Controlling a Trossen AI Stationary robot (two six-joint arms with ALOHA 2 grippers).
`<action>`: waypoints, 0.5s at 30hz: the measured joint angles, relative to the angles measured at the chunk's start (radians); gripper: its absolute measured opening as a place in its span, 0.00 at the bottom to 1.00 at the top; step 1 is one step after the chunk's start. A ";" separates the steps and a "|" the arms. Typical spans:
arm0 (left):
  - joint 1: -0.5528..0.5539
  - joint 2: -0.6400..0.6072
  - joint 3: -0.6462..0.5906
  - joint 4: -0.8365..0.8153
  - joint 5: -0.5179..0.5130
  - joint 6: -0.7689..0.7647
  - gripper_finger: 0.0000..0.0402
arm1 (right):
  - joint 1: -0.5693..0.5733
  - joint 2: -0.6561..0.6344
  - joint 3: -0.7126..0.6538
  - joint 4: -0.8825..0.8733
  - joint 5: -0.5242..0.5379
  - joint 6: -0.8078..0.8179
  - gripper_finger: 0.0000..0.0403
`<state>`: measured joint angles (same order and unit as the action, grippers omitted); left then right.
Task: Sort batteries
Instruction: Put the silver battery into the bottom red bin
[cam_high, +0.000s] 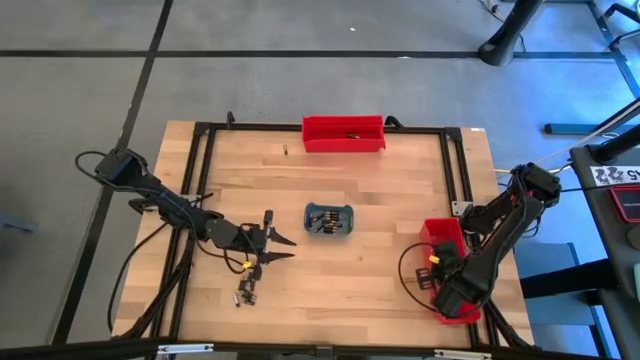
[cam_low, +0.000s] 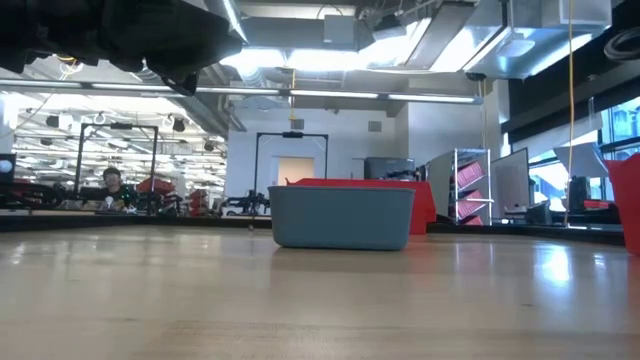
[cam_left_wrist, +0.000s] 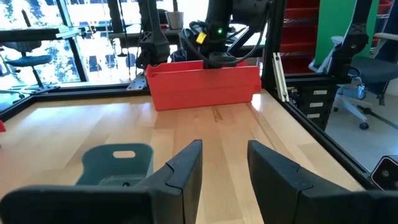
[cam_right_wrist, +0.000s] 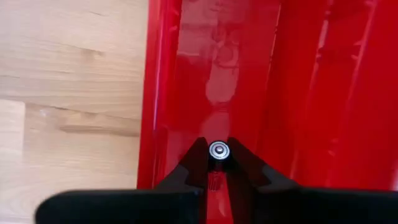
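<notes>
Gripping one small battery (cam_right_wrist: 218, 150) end-on between its nearly closed tips, the right gripper (cam_right_wrist: 217, 163) hangs over the red bin (cam_high: 442, 240) at the lower right of the high view.

On the wooden table (cam_high: 390, 200), largest to smallest: a second red bin (cam_high: 343, 134) sits at the top centre; the grey-blue tray (cam_high: 329, 220) in the middle holds more batteries (cam_high: 322, 221); the left gripper (cam_high: 283, 248), lower left of centre, stands part open and holds nothing, with a few loose batteries (cam_high: 244, 293) lying just below it.
</notes>
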<state>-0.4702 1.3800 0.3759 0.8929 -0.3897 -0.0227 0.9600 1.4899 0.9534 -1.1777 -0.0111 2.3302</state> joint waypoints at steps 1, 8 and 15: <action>0.000 0.000 0.000 0.000 0.000 0.000 0.29 | 0.000 0.000 -0.005 0.008 0.000 0.001 0.07; 0.000 0.000 0.000 0.000 0.000 0.000 0.29 | 0.002 0.000 -0.017 -0.045 -0.020 -0.009 0.19; 0.002 0.000 0.000 0.003 -0.004 0.002 0.29 | 0.002 -0.010 -0.017 -0.058 -0.028 -0.078 0.34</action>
<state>-0.4682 1.3800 0.3759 0.8962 -0.3941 -0.0206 0.9619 1.4801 0.9367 -1.2362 -0.0390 2.2526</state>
